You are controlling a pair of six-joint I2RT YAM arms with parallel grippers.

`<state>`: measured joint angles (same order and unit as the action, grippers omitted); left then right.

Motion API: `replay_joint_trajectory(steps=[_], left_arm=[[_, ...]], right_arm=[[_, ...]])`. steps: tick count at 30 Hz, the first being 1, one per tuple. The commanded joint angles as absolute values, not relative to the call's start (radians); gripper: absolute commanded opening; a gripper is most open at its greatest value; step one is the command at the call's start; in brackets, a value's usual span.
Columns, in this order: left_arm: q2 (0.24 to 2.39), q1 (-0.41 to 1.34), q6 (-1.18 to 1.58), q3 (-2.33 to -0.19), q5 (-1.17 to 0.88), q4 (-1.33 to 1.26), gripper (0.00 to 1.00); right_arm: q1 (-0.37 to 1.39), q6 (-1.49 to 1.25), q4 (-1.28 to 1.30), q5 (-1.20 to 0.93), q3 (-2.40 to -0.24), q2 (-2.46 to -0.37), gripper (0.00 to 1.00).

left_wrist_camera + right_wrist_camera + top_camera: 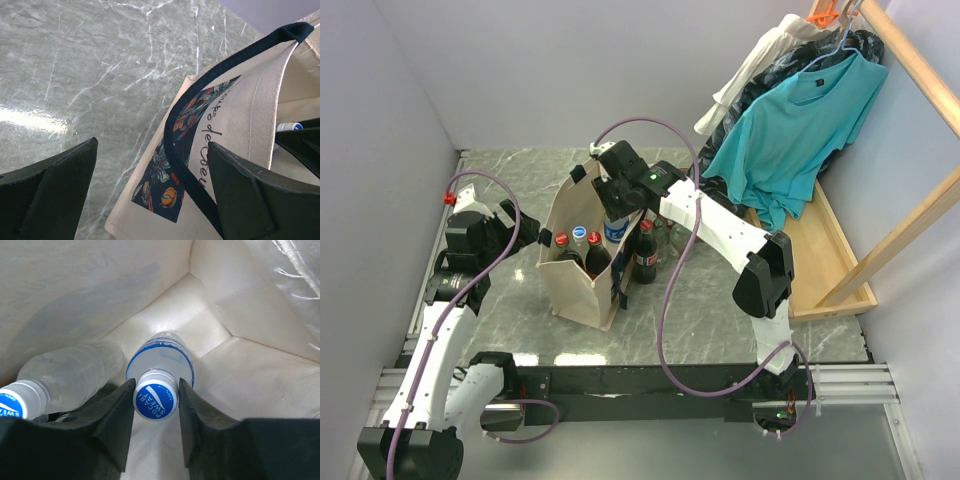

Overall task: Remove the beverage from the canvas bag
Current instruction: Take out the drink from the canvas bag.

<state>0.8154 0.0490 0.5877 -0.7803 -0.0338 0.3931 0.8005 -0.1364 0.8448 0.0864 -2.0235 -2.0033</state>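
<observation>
The beige canvas bag [582,285] with navy straps stands open mid-table. My right gripper [618,198] reaches down into it and is shut on the blue-and-white cap of a clear Pocari Sweat bottle [155,400], a pad on each side of the cap [156,389]. The bottle [616,230] is upright at the bag's far right corner. A second bottle of the same kind [70,371] leans beside it. My left gripper [525,232] is open at the bag's left side, its jaws [152,147] apart over the navy strap [172,130] and the printed panel [170,180].
Two red-capped dark bottles [593,240] and a white-capped one [578,232] also stand in the bag. A cola bottle [645,252] stands on the table just right of the bag. A wooden rack [840,250] with a teal shirt [790,140] is at the right.
</observation>
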Motion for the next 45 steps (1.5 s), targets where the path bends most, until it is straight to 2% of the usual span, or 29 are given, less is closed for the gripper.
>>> replay_joint_trajectory(steps=[1, 10, 27, 45], left_arm=[[0.804, 0.044, 0.583, -0.788, -0.046, 0.36, 0.96], [0.804, 0.044, 0.581, -0.788, -0.049, 0.362, 0.96], [0.759, 0.043, 0.606, -0.782, -0.003, 0.367, 0.96], [0.716, 0.043, 0.617, -0.773, 0.04, 0.368, 0.96]], right_arm=[[0.796, -0.13, 0.857, 0.071, -2.068, -2.028, 0.38], [0.796, -0.129, 0.844, 0.071, -2.066, -2.029, 0.0], [0.796, -0.11, 0.75, 0.13, -2.164, -1.95, 0.0], [0.801, -0.103, 0.781, 0.16, -2.278, -1.919, 0.0]])
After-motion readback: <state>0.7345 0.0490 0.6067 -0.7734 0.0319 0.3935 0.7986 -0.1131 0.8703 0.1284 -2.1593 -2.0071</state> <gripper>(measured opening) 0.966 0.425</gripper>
